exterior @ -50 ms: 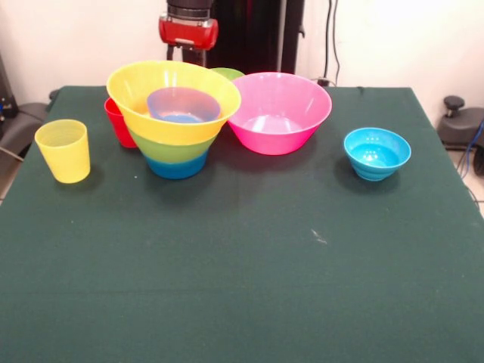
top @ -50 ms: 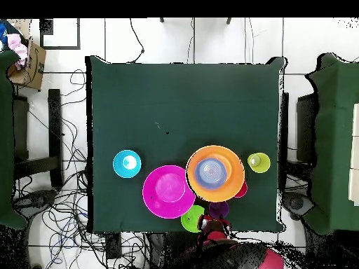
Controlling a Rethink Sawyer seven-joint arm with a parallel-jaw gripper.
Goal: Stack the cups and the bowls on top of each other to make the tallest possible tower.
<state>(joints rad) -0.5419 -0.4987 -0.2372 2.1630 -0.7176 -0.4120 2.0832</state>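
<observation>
Upright, tower [exterior @ -50 ms: 175, 121] mouth-up – yellow bowl [top @ -50 ms: 215, 173] topmost, purple cup [top @ -50 ms: 219, 209] perhaps behind.

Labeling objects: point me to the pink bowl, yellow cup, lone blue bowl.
pink bowl [exterior @ -50 ms: 266, 97], front view, inner back wall
yellow cup [exterior @ -50 ms: 65, 156], front view, outer side wall
lone blue bowl [top @ -50 ms: 127, 164], overhead view, inside bottom

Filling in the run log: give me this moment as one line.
tower: yellow bowl on green and blue, small bowl inside | pink bowl: beside it | yellow cup, blue bowl: apart | end effector: drawn back at table edge
</observation>
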